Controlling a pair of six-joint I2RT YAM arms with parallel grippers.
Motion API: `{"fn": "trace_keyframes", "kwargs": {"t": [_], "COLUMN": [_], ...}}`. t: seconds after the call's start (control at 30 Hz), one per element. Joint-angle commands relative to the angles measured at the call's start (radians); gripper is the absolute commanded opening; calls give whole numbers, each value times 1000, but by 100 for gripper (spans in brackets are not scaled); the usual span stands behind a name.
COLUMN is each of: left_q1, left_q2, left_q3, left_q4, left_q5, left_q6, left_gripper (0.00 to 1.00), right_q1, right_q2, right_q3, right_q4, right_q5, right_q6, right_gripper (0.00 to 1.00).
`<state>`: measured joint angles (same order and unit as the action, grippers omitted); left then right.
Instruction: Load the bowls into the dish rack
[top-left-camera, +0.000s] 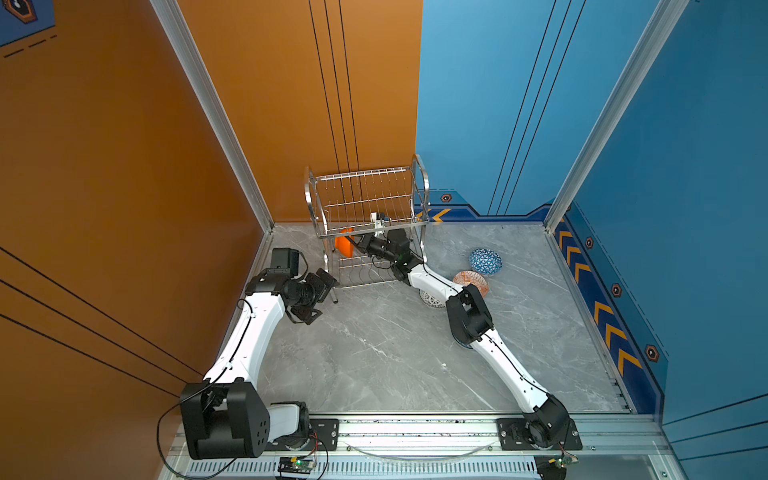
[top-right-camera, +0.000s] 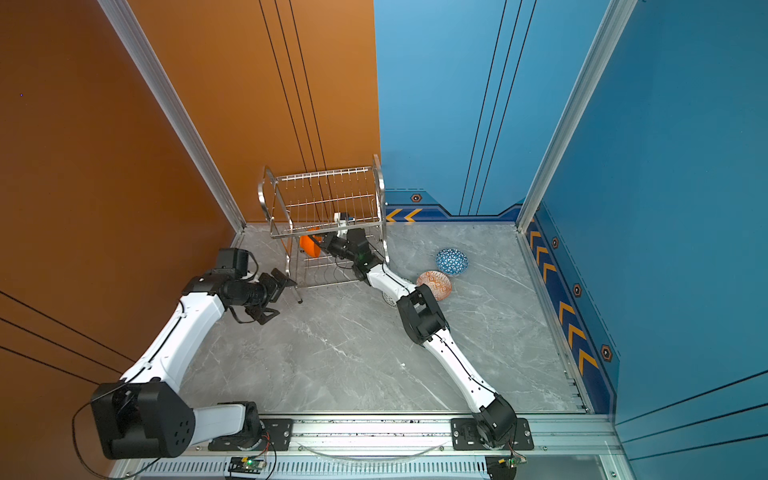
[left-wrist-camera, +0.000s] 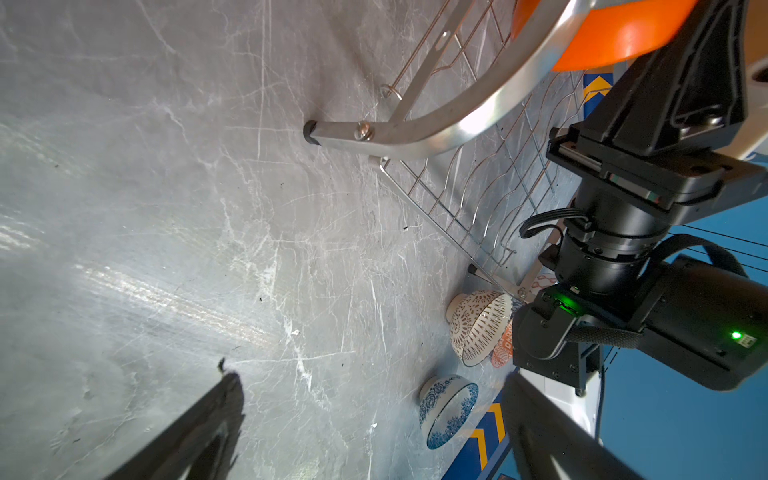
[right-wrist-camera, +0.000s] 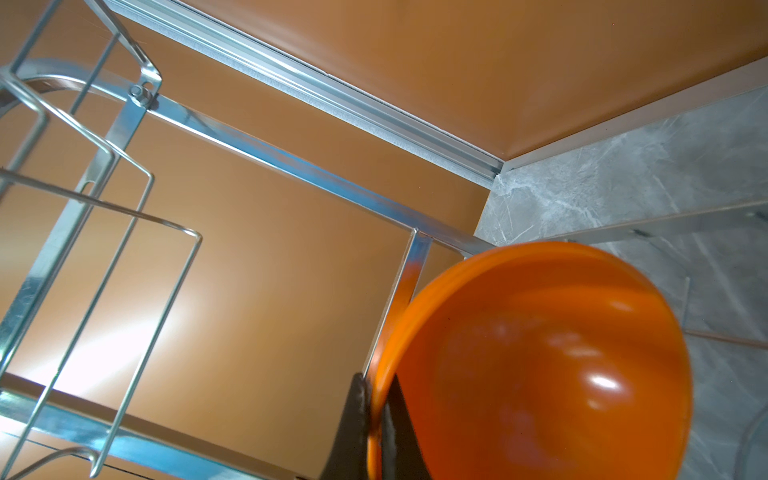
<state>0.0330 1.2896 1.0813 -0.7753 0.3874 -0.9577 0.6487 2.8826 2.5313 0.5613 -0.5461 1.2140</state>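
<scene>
The left hand (top-left-camera: 326, 299) was held with its jaws spread wide and nothing between them, just beside the near left foot of the dish rack (top-left-camera: 361, 173). It was judged to be parked there so that the rack's open near side was left free.

Inside the rack's left end, between the two tiers, the plain orange bowl (top-left-camera: 344, 246) was carried on edge. Its rim was pinched by the right hand (right-wrist-camera: 376, 399), which was closed narrowly on it, with the arm stretched in from the near right. The bowl's body lay beyond the fingertips, to the left of the hand. The on-edge hold was judged to suit standing the bowl among the wavy wires of the lower shelf. Whether that shelf was touched could not be told.

To the right of the rack, four bowls were left on the bench (top-left-camera: 374, 365): the white lattice bowl (top-left-camera: 432, 298), the orange-white bowl (top-left-camera: 471, 280), the blue triangle bowl (top-left-camera: 485, 261) and, seen from the left wrist, the floral bowl (left-wrist-camera: 446, 409).
</scene>
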Motion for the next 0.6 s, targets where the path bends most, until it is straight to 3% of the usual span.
{"fn": "trace_keyframes", "kwargs": {"t": [0.0,0.57], "left_q1": [8,8], "left_q2": [5,16], "left_q3": [18,22], "left_q4": [-29,-29], "left_q5": [8,7], "left_q6": [18,16], "left_gripper": [98,98], "right_q1": [8,7], "right_q2": [14,11], "right_q3": [48,53], "right_q4": [51,-29], "right_q5": [6,1], "right_q6": [18,-28], "right_gripper": [0,0]}}
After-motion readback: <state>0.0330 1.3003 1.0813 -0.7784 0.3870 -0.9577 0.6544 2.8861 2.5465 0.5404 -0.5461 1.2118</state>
